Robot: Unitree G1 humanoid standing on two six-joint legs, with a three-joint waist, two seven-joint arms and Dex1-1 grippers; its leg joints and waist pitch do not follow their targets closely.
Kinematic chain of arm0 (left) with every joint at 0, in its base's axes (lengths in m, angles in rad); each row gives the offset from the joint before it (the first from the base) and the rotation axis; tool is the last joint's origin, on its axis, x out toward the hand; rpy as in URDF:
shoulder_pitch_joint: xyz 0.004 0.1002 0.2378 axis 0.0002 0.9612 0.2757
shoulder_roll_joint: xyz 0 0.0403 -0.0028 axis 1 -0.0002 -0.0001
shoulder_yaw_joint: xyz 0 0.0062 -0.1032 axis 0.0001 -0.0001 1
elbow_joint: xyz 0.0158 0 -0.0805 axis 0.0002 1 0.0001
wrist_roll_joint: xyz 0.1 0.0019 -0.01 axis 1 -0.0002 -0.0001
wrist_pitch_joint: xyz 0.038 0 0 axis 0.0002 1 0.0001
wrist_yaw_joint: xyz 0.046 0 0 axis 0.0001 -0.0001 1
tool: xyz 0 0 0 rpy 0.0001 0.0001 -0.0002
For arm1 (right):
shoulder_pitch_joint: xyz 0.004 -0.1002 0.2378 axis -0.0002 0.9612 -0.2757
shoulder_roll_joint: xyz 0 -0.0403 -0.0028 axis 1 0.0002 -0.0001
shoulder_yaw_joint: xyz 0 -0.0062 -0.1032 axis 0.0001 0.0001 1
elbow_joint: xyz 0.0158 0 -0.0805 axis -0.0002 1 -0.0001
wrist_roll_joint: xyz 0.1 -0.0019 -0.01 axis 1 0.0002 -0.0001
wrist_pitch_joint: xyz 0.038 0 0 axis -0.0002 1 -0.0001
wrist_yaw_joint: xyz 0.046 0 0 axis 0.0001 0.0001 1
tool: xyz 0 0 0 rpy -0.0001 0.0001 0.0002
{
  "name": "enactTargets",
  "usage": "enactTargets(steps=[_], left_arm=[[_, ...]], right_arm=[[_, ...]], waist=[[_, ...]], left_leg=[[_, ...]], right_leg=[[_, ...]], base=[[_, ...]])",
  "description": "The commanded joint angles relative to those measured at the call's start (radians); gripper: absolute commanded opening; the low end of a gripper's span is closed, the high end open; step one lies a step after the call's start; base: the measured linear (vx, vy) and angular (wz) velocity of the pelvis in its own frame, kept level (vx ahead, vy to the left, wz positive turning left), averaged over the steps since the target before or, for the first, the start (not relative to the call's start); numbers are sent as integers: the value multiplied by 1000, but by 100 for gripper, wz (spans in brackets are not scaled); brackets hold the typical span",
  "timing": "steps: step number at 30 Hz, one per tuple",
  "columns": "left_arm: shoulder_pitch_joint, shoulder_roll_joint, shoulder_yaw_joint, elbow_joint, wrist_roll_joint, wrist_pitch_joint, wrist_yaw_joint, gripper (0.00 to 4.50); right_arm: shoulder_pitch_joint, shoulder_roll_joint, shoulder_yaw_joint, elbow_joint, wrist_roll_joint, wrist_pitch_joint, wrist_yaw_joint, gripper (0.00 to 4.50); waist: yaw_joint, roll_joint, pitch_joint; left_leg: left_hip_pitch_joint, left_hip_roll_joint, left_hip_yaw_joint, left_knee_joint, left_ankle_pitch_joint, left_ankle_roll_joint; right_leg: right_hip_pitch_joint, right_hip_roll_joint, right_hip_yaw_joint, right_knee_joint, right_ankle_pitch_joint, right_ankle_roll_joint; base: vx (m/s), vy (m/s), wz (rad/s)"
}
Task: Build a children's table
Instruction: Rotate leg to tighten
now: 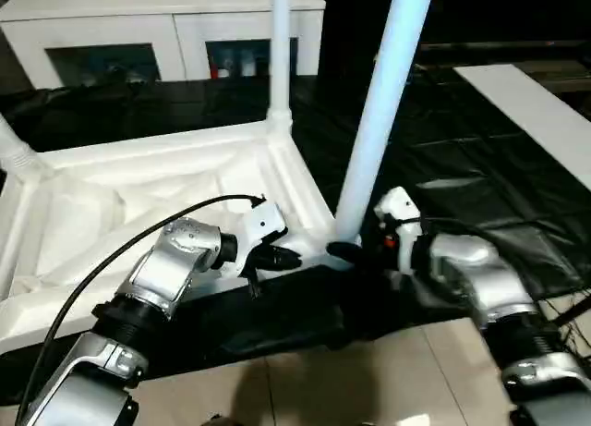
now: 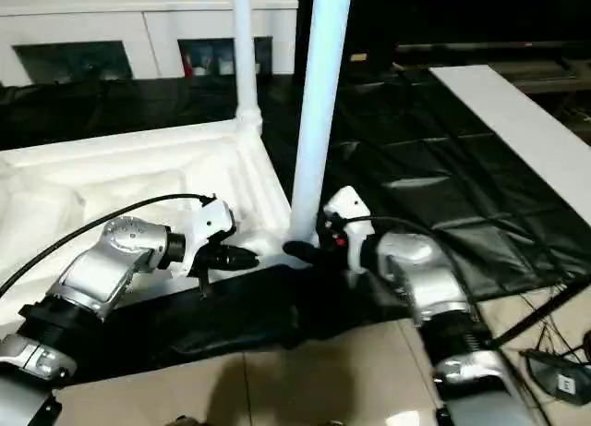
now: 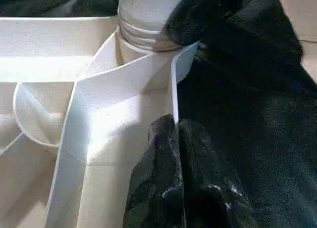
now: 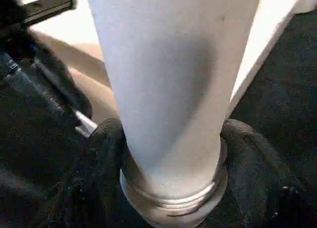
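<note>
My right pincer (image 4: 171, 188) straddles the long white tapered round plastic leg (image 1: 383, 112) at its base; my left pincer (image 1: 277, 257) is closed on the white ribbed plastic tabletop (image 1: 138, 204) rim.

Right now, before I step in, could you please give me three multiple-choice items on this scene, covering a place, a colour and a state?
1. Where is the right hand? A inside a drawer; B at the base of the near leg; C on a chair seat.
2. What colour is the sheet beneath the tabletop? A black; B red; C yellow.
3. How does the tabletop lie? A on edge; B smooth side up; C ribbed underside up.

B: the right hand sits at the foot of the near leg.
A: the sheet is black all round.
C: the tabletop's ribs face upward.
</note>
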Motion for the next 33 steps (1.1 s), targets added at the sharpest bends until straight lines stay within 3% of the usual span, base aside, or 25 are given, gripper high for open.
enactTargets(steps=[1,2,3,5,6,7,9,11,14,16,18,20,23,25,26,27,29,30,31,32,33], left_arm=[[-16,-40,-22,48,31,3,73,0],[-23,-65,-15,72,39,4,124,0],[-29,-90,-11,95,47,3,171,0],[-34,-119,-14,115,54,1,209,0],[-43,-148,-12,136,62,0,257,0],[-57,-184,-8,164,69,3,312,0],[-67,-210,-4,184,74,5,350,0],[-117,-293,28,281,83,-15,490,0],[-150,-325,45,346,96,-35,565,0],[-169,-337,53,376,96,-41,588,0],[-178,-334,57,388,97,-47,584,0],[-178,-319,58,391,98,-54,570,0],[-177,-299,60,408,98,-71,535,0],[-174,-288,52,412,102,-80,509,0],[-162,-264,36,402,103,-97,449,0],[-162,-264,36,402,103,-97,449,0],[-153,-234,19,393,108,-118,394,0],[-144,-196,6,386,109,-138,328,0],[-141,-182,0,386,112,-155,307,0],[-139,-168,-4,387,111,-168,279,0],[-139,-156,-5,389,111,-173,262,0]], right_arm=[[-23,22,-66,100,-47,29,-214,266],[-36,51,-99,125,-37,41,-298,266],[-50,81,-132,150,-28,49,-388,265],[-66,111,-161,175,-22,51,-482,265],[-80,138,-176,194,-20,50,-554,265],[-99,173,-198,218,-4,52,-620,265],[-113,197,-212,236,9,53,-665,265],[-176,286,-246,310,25,29,-834,265],[-219,330,-230,356,-7,1,-900,265],[-252,367,-209,387,-20,-13,-893,265],[-277,392,-182,396,-39,-44,-858,265],[-269,386,-165,359,-47,-82,-795,265],[-255,356,-165,314,-51,-114,-757,333],[-246,334,-169,296,-52,-115,-751,354],[-212,284,-165,233,-55,-103,-722,354],[-212,284,-165,233,-55,-103,-722,354],[-161,236,-160,138,-32,-58,-639,354],[-81,168,-136,-3,2,11,-507,354],[-53,143,-123,-47,6,27,-462,354],[-21,111,-107,-94,13,44,-411,354],[9,79,-91,-137,16,52,-365,354]], waist=[[-7,-1,-54],[-11,0,-53],[-21,-1,-48],[-24,-2,-51],[-26,2,-53],[-31,-1,-53],[-32,-2,-54],[-35,3,-54],[-33,2,-55],[-34,-5,-57],[-31,-4,-57],[-26,-7,-59],[-21,-7,-62],[-19,-3,-61],[-19,-3,-64],[-19,-3,-65],[-17,-1,-64],[-12,7,-65],[-4,8,-66],[-5,2,-66],[-3,11,-69]], left_leg=[[22,23,-12,-77,-322,1],[26,19,-18,-79,-368,-19],[28,19,-20,-81,-404,-33],[29,18,-26,-82,-429,-42],[24,19,-29,-85,-428,-40],[21,17,-28,-86,-424,-42],[29,16,-28,-84,-444,-41],[29,14,-24,-83,-450,-38],[41,12,-24,-79,-475,-39],[29,11,-26,-82,-464,-31],[26,12,-24,-83,-451,-22],[23,13,-21,-82,-419,-7],[17,14,-15,-80,-351,11],[17,13,-16,-81,-345,15],[10,14,-17,-81,-311,18],[13,16,-15,-80,-299,20],[18,16,-11,-77,-292,26],[20,14,-11,-76,-279,38],[24,19,-11,-76,-270,45],[19,20,-11,-75,-242,53],[16,17,-12,-73,-221,57]], right_leg=[[30,-39,27,-78,-320,-224],[30,-40,23,-85,-403,-198],[21,-39,23,-91,-455,-180],[23,-42,18,-99,-507,-151],[27,-44,17,-98,-502,-142],[24,-41,17,-100,-486,-140],[18,-40,16,-104,-485,-139],[14,-38,17,-107,-465,-142],[7,-36,15,-111,-479,-135],[13,-36,14,-109,-462,-131],[15,-38,15,-106,-434,-133],[19,-39,19,-101,-395,-144],[25,-37,23,-91,-306,-172],[26,-38,22,-91,-309,-172],[36,-39,22,-86,-275,-170],[33,-37,23,-84,-254,-177],[31,-37,24,-83,-229,-198],[36,-32,25,-82,-201,-200],[37,-33,25,-83,-173,-198],[41,-31,27,-74,-110,-212],[47,-32,25,-68,-75,-226]], base=[[0,0,0],[0,0,0],[-56,7,-4],[-50,11,-6],[0,0,0],[0,0,0],[0,0,0],[0,0,0],[0,0,0],[0,0,0],[0,0,0],[0,0,0],[0,0,0],[0,0,0],[0,0,0],[0,0,0],[0,0,0],[0,0,0],[0,0,0],[0,0,0],[0,0,0]])
